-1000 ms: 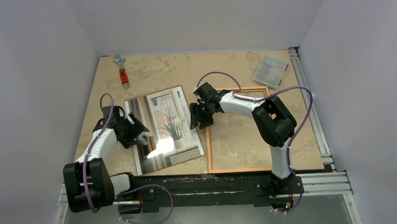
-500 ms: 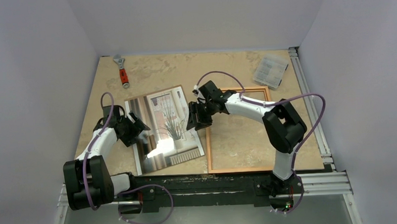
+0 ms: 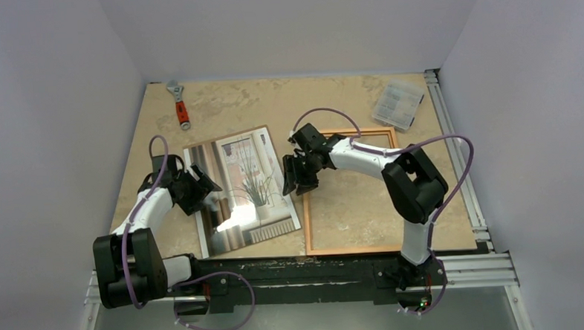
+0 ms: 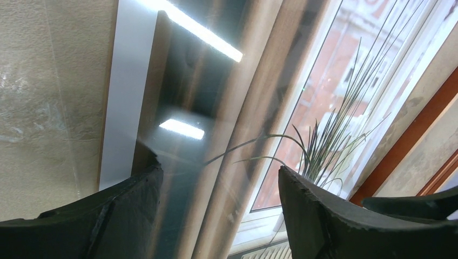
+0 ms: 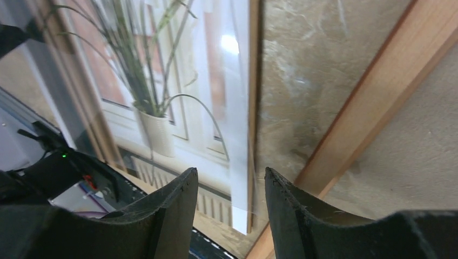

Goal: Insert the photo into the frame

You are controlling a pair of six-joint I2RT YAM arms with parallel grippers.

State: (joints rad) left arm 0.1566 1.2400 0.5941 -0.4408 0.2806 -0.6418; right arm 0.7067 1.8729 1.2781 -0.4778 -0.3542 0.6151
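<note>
Two arms reach over the table (image 3: 234,108) in the top view. The photo (image 3: 242,189) lies face up and skewed, just left of the frame (image 3: 352,249), not inside it. The left gripper (image 3: 204,185) sits at the photo's left edge. The right gripper (image 3: 298,178) hangs between photo and frame.

Left wrist view: its fingers (image 4: 313,216) are spread wide over the print, grasping nothing.

Right wrist view: its fingers (image 5: 167,210) are partly spread and straddle the photo's right edge, clamping nothing; the frame's rail lies just beside
</note>
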